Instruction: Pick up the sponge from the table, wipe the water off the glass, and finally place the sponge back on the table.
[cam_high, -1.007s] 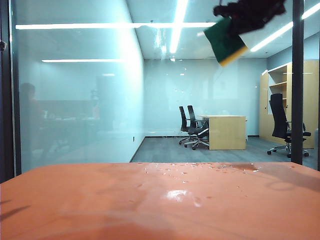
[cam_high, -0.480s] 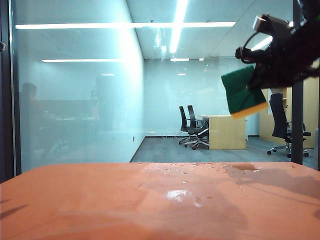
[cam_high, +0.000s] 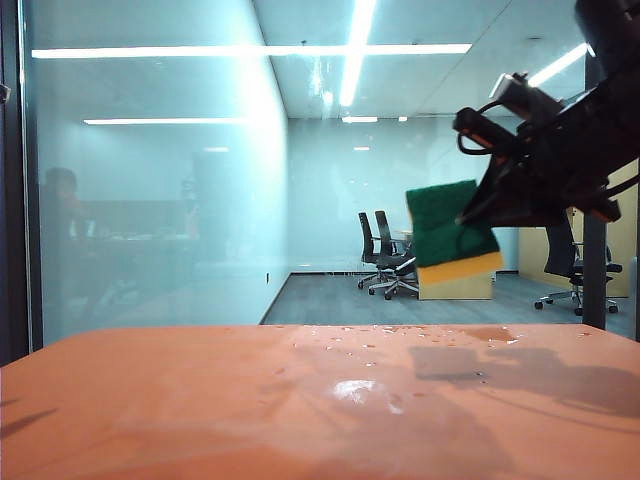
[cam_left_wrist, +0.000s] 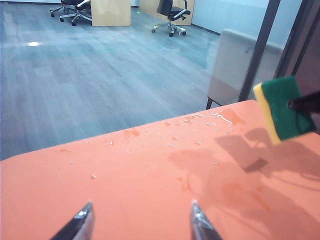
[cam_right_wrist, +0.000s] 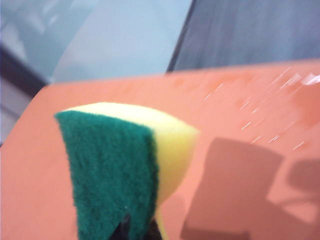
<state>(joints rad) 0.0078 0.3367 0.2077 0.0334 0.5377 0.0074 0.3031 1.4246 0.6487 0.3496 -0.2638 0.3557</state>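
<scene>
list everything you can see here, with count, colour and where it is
sponge: one, dark green over yellow, in the air above the table's far right part, in front of the glass
table: one, orange, across the foreground
water: scattered clear droplets, on the table's far edge
glass: one bluish clear pane, behind the table
office desk: one, pale wood, in the room beyond the glass
office chairs: at least three, dark, around that desk
left claw: open, empty, low over the near table
right claw: black, shut on the sponge, upper right
</scene>
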